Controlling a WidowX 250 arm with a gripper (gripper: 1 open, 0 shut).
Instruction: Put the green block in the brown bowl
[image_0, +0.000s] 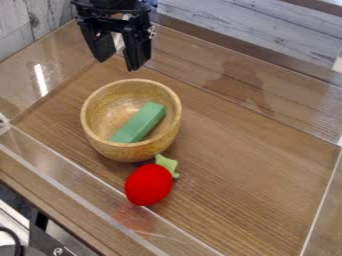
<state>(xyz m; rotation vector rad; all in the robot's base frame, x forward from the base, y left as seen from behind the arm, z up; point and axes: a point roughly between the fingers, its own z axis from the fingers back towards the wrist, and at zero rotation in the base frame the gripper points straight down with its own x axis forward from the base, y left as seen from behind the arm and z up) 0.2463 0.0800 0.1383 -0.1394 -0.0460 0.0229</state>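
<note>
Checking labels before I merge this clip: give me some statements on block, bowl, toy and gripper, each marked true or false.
1. The green block lies inside the brown bowl. True.
2. The red toy is in the bowl too. False: it is outside, on the table.
3. The gripper is open. True.
4. The gripper holds the block. False: it holds nothing; the block lies in the bowl.
</note>
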